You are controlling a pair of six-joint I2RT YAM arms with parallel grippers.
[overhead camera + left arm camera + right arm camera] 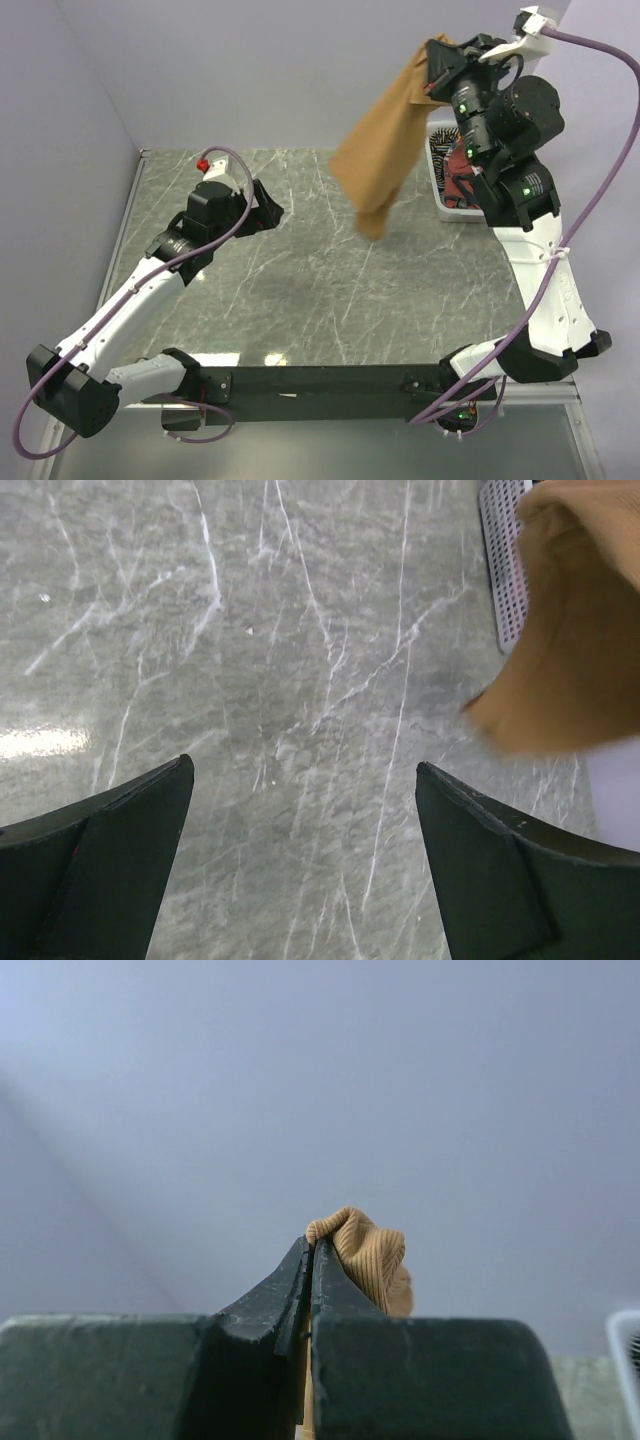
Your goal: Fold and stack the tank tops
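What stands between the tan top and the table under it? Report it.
Nothing visible. The tan top hangs from the shut right gripper over the table. The basket stands off to the right, and the open left gripper hovers to the left, apart from the cloth.

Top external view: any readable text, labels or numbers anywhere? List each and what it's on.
None readable in any view.
Plain mustard-tan cloth tank top: no print showing.
Brick-red cloth in the white plastic mesh basket: dark marks, too small and too hidden to read.
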